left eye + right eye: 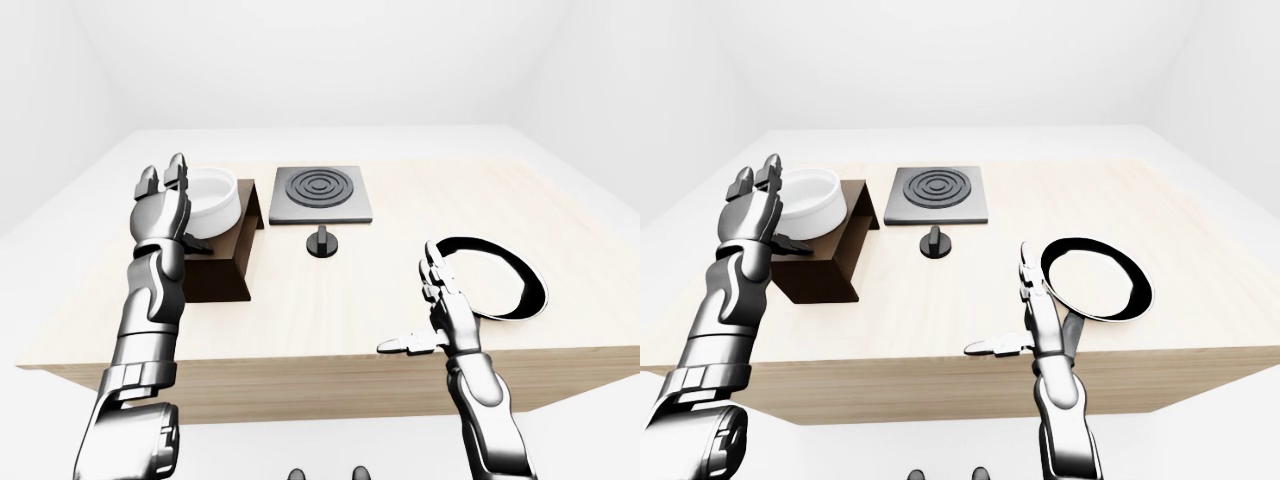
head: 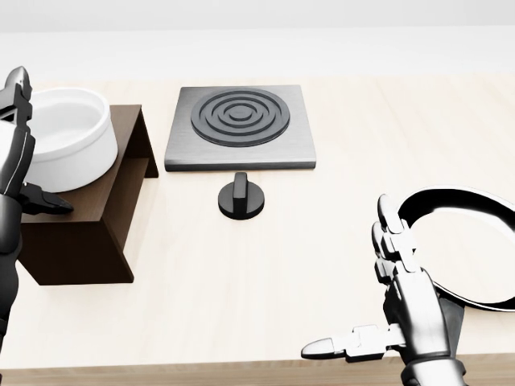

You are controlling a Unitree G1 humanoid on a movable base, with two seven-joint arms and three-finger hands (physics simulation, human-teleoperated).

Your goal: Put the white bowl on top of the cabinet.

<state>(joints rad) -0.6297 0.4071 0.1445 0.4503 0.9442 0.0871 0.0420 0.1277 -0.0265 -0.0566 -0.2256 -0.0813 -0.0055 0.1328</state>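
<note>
Head view: black pan (image 2: 475,241) cut by right edge; left hand (image 2: 16,153) cut by left edge, overlapping white bowl (image 2: 68,137).

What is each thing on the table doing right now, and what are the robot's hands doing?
White bowl: upright, sitting on top of the cabinet, looks empty.
Cabinet: standing on the table, bowl on top.
Burner plate: flat on the table, nothing on it.
Knob: standing just below the burner plate.
Pan: flat on the table, empty.
Left hand: open, beside the bowl, holding nothing.
Right hand: open, holding nothing.
</note>
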